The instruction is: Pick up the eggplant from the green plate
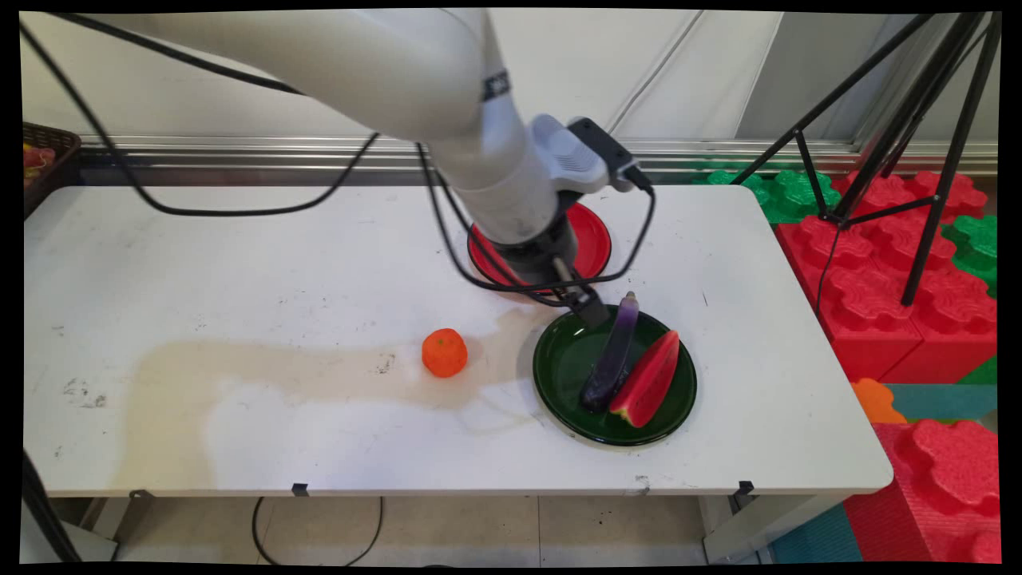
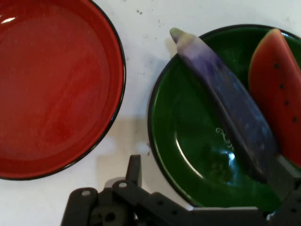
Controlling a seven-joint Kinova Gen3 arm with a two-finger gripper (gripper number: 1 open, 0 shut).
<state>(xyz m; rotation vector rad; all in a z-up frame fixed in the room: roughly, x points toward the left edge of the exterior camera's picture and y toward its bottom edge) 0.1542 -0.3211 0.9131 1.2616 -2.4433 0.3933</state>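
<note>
Tool hovers at green plate rim (eggplant beside).

glossy green plate, glossy red plate, smooth matt eggplant

We see only part of the red plate in the main view, the arm covering most of it; the hand view cuts it off at the top and left edges. There the green plate and watermelon slice run off the right edge. The eggplant's lower end passes behind the gripper's black linkage, and the jaws stand wide open.
</note>
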